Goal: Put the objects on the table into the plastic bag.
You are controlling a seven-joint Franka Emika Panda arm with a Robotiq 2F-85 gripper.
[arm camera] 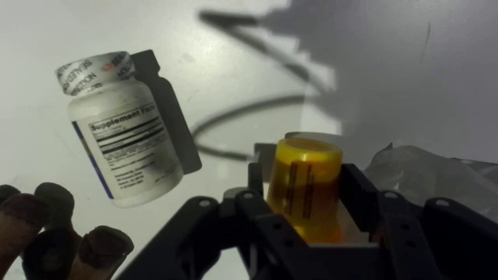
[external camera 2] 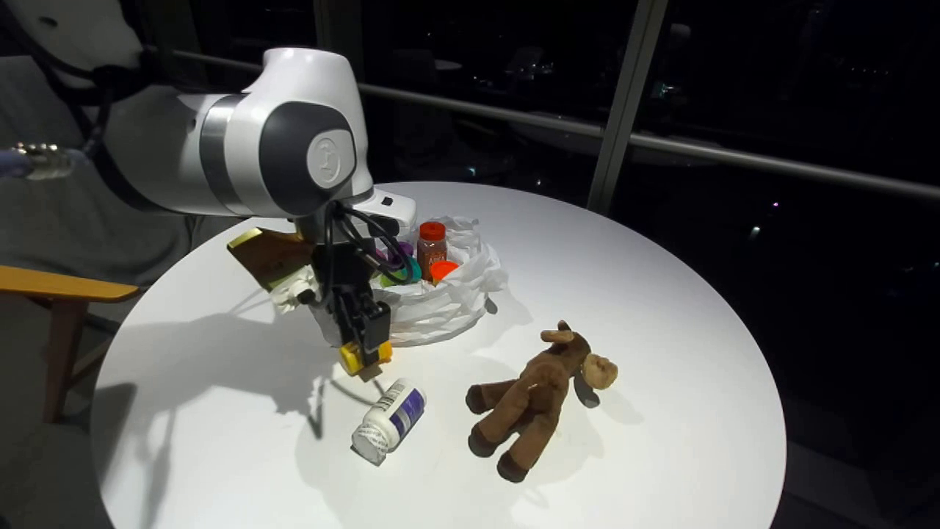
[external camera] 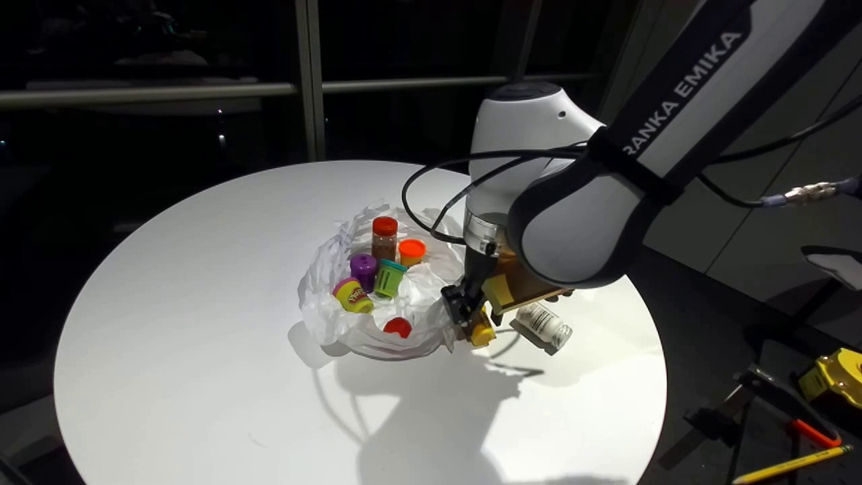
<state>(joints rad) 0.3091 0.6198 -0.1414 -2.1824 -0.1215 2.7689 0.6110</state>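
In an exterior view, nearest to us the brown plush [external camera 2: 540, 389] lies on the round white table [external camera 2: 683, 441]; the white bottle [external camera 2: 391, 419] lies on its side near its legs; a little farther we find the gripper [arm camera: 302, 179], whose jaws stand one at each side of the yellow tub [arm camera: 307, 202]; whether both press it, we cannot tell; this tub is outside the plastic bag [external camera 2: 440, 316], just beside its edge; inside the bag we see the pink-lidded tub [external camera: 353, 295], the purple tub [external camera: 363, 269], the green tub [external camera: 388, 279], the orange-lidded tub [external camera: 411, 252], the red-capped jar [external camera: 384, 237] and a small red piece [external camera: 397, 327]; farthest, behind the table, stands a metal frame [external camera 2: 626, 103].
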